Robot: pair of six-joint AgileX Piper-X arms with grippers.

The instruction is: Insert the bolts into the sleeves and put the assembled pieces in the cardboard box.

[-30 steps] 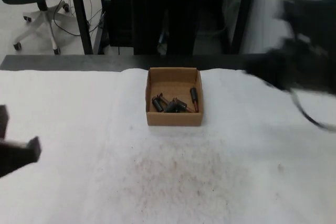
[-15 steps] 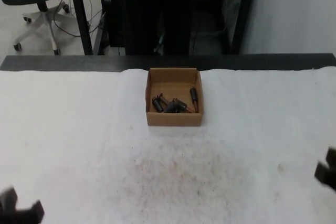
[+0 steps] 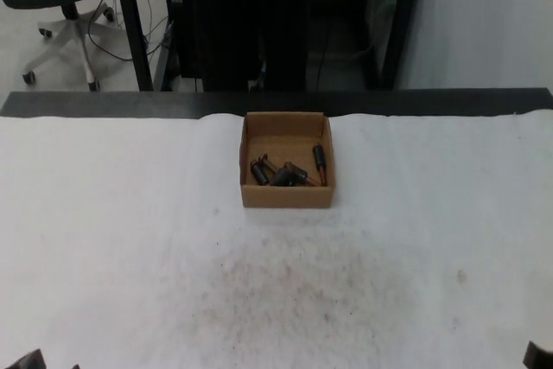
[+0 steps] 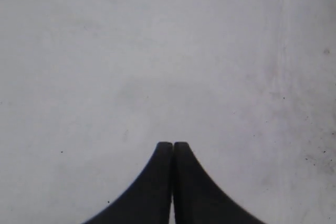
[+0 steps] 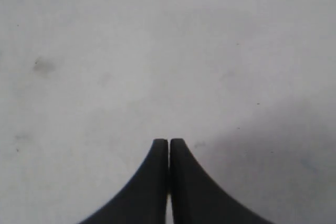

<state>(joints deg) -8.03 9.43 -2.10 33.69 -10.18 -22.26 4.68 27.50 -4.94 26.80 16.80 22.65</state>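
Several dark pieces (image 3: 283,173) lie in your box (image 3: 286,195), which sits on the white cloth (image 3: 130,239) toward the far side of the bench. Every piece you can see is inside it, so the job looks done. Your left gripper (image 4: 172,144) and right gripper (image 5: 168,141) are both pressed together on nothing, over the cloth, well apart from the box.

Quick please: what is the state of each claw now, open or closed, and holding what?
Left claw: closed, holding nothing.
Right claw: closed, holding nothing.
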